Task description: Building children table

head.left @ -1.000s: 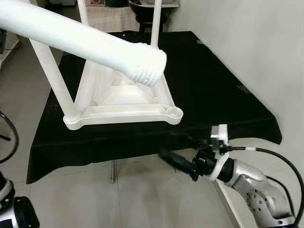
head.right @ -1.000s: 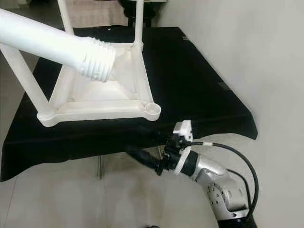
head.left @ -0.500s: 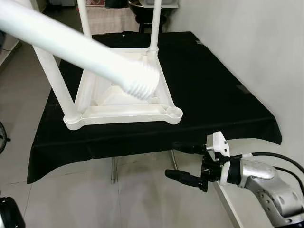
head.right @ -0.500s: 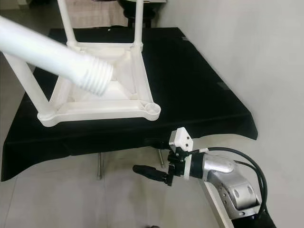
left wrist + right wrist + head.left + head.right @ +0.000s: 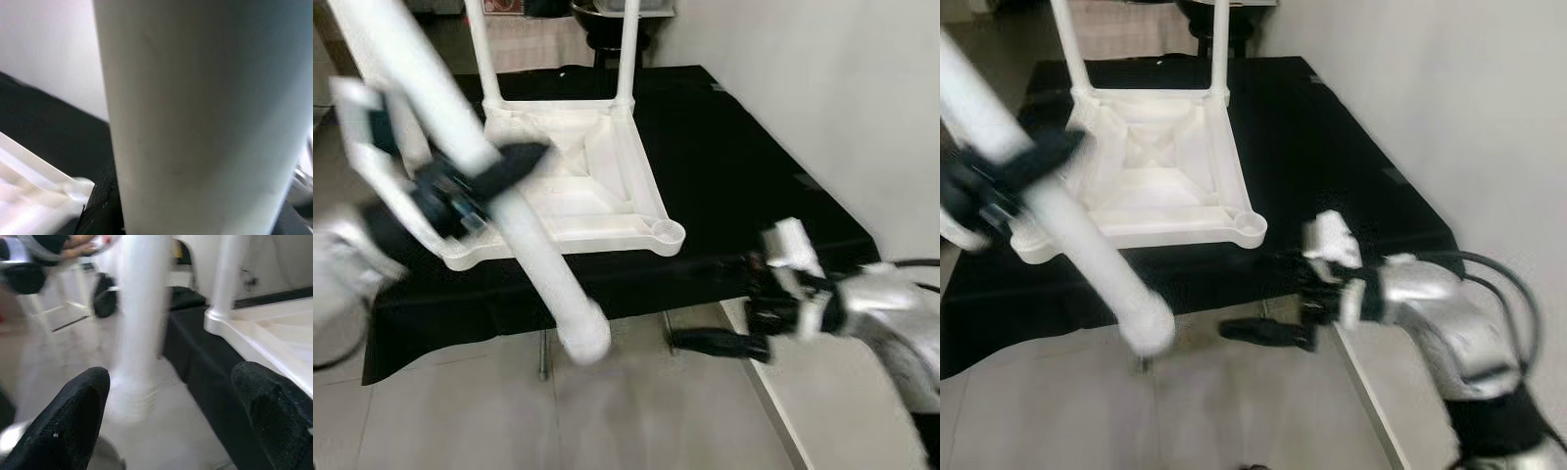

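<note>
Two arms up. My left gripper jaws clamp loose white leg, threaded end hanging past tabletop front edge. Upturned children table sits mid-tabletop. My right gripper jaws spread wide, empty, above tabletop height, just out from front edge.

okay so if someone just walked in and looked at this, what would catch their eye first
The long white table leg, gripped by the left gripper and slanting down past the front edge of the black-covered table, its threaded end over the floor. Behind it, the upside-down white tabletop lies on the black cloth with legs already standing up. The right gripper, open, hovers by the table's front right corner.
</note>
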